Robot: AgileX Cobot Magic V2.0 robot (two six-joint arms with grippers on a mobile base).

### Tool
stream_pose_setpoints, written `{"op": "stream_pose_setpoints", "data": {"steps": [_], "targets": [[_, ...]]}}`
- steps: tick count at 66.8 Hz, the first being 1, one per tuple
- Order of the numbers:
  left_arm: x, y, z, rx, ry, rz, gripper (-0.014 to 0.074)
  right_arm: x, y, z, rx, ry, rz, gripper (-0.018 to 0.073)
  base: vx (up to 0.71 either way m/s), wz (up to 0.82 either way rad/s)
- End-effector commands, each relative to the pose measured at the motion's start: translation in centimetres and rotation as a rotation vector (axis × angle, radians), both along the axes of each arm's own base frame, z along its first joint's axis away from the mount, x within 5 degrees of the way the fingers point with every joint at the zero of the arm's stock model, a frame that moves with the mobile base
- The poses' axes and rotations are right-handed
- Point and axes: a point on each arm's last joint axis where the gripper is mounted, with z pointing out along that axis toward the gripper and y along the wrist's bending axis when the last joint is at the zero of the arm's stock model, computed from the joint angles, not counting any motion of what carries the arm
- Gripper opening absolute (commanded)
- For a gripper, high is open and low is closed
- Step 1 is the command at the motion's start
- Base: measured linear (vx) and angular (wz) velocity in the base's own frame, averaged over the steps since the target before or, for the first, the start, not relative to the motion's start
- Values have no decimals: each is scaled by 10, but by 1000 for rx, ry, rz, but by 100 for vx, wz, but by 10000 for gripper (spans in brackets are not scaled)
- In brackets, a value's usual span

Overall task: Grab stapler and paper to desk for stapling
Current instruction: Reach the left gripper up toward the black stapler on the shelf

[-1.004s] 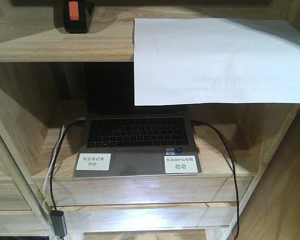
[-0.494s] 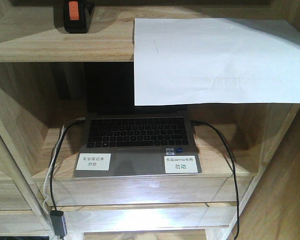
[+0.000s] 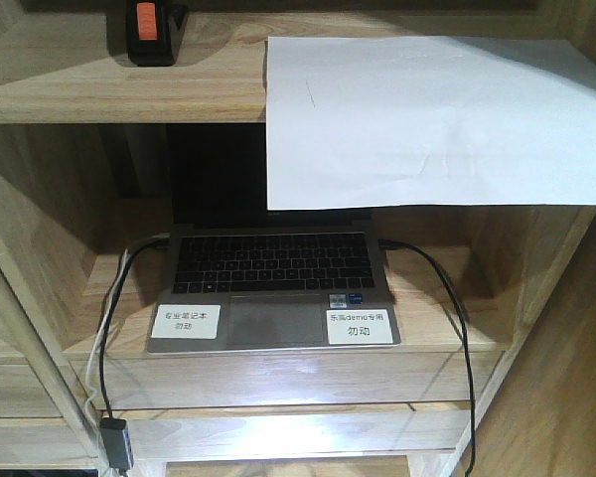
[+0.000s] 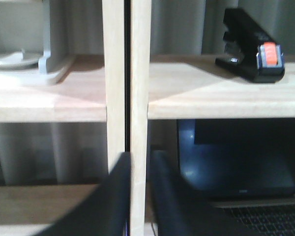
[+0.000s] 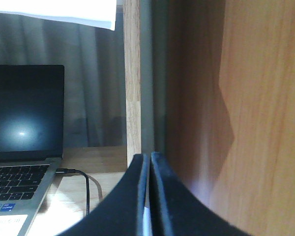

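1. Stapler: black with an orange patch, standing at the left end of the upper shelf, well apart from both hands.
2. Paper: white sheet on the same shelf, right of the stapler; its front part droops over the edge above the laptop.
3. Change: none seen. Both items lie as in the front views a moment earlier, so fetching looks not yet begun. The front view shows the shelf surface.
4. Left hand: fingers narrowly parted, empty, below shelf level, facing an upright post.
5. Right hand: fingers almost touching, empty, beside a wooden side wall.
6. Views: the front view shows no hands. The left wrist view alone shows the stapler side-on. The right wrist view catches only a corner of the paper.
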Motion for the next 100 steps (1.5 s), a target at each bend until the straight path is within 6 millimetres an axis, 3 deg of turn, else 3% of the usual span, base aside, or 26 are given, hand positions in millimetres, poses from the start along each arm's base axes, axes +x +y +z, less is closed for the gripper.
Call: {"op": "stream_pose_setpoints", "data": {"steps": [1,15,23,48,70,84,100], "targets": [[0,-1,19,-22,-117,-12,281,-2,0,7,-18,-86,0,-9,0,0],[0,-1,20,-24,-132,-13,538,-2,0,7,-18,-86,0,-9,0,0],[0,-1,20,-26,-131,-14,601,-2,0,7,-18,-86,0,-9,0,0],[-1,-5,20,-99,-132,-62,556,-2,0,7,-18,-86,0,-9,0,0],[6,-33,35,107,-157,-325,533,-2,0,7,-18,-86,0,-9,0,0],[34,-61,61,128,-114,-445,533,-2,0,7,-18,-86,0,-9,0,0],[89,-91,102,85,-87,-450,533,-2,0,7,-18,-86,0,-9,0,0]]}}
